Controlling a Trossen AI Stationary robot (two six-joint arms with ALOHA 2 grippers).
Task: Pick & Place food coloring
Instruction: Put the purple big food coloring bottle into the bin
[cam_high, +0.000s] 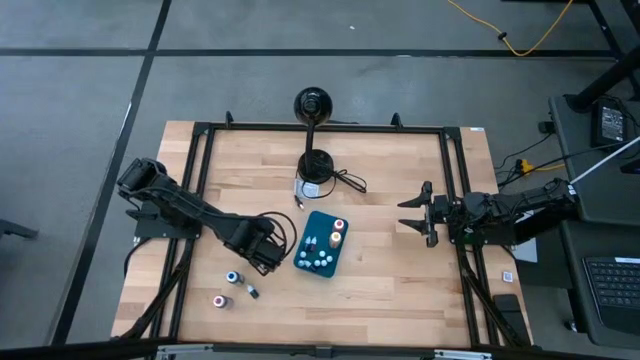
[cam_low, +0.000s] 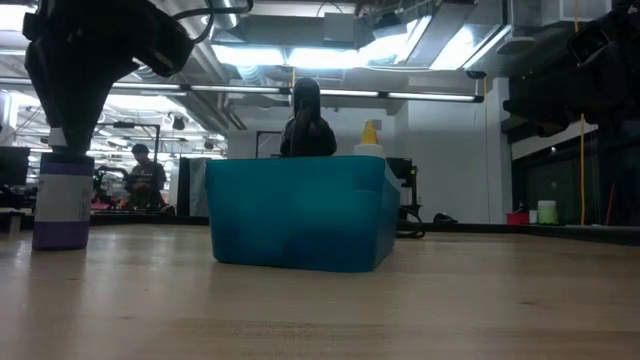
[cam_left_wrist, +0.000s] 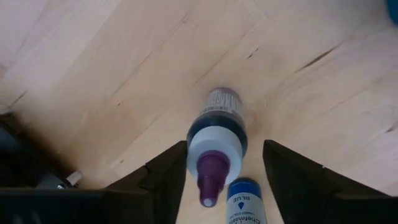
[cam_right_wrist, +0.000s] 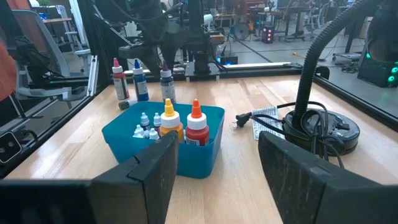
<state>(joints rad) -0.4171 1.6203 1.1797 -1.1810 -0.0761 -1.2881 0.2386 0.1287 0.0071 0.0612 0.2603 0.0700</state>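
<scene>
the left gripper (cam_high: 272, 246) is seen lowered over the wooden table (cam_high: 390, 275), just beside the teal rectangular plastic tray (cam_high: 322, 262). its two dark fingers (cam_left_wrist: 163, 177) are spread wide, and an upright small bottle with a purple cap and dark body (cam_left_wrist: 214, 140) stands between them, not visibly gripped. in the low view this purple bottle (cam_low: 62, 200) is seen standing on the wood under the dark arm. a second small bottle with a blue label (cam_left_wrist: 244, 202) is seen just beside it, near the fingertips.

three more tiny bottles are left on the table behind the left gripper, away from the tray: one with a blue cap (cam_high: 233, 277), one with a red cap (cam_high: 219, 300) and a small white-capped one lying down (cam_high: 251, 291).

inside the tray, beside the left gripper, an orange-capped bottle (cam_right_wrist: 168, 118), a red-capped bottle (cam_right_wrist: 196, 124) and several tiny white-capped bottles (cam_right_wrist: 147, 127) are held upright.

the right gripper (cam_high: 418, 212) is held well apart from the tray, near the table's right edge, with its fingers (cam_right_wrist: 149, 174) open wide and nothing between them. a black round-based lamp with a coiled cable (cam_high: 316, 165) is placed ahead of it, beyond the tray.
</scene>
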